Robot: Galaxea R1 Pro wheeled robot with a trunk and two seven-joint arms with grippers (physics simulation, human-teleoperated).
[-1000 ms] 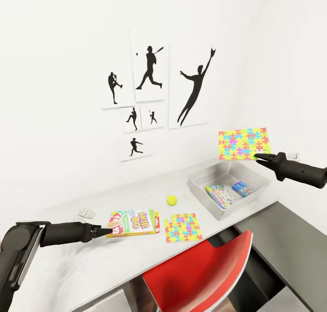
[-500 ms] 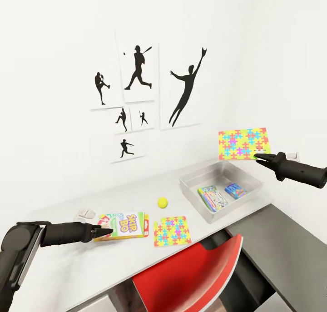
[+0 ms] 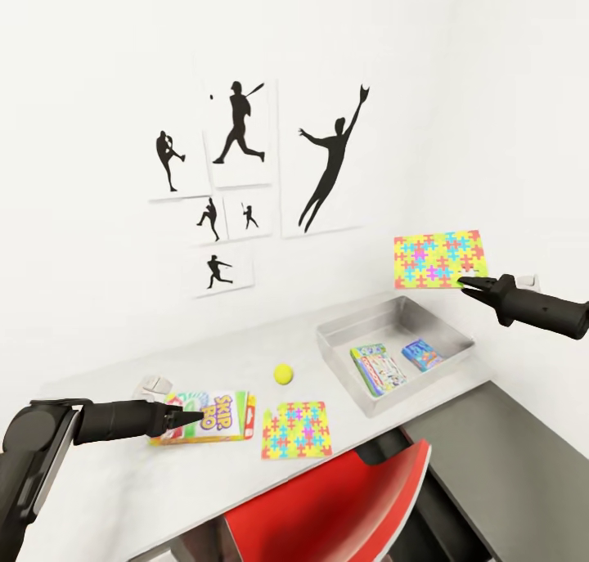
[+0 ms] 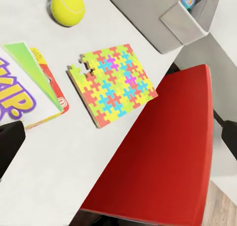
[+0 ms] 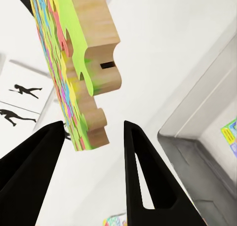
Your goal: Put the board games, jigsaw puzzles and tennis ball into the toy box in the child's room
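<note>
The right gripper (image 3: pixel 463 282) pinches the lower edge of a flat multicoloured jigsaw puzzle (image 3: pixel 440 258), held upright above the shallow grey toy box (image 3: pixel 384 320). In the right wrist view the puzzle's wooden back edge (image 5: pixel 94 43) sits between slightly parted fingers (image 5: pixel 140 162). The left gripper (image 3: pixel 195 415) is wide open, its tip at the SKIP-BO board game (image 3: pixel 209 415).

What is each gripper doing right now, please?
Left gripper: fingers spread wide apart, holding nothing, by the SKIP-BO board game.
Right gripper: shut on a jigsaw puzzle, held above the toy box.
</note>
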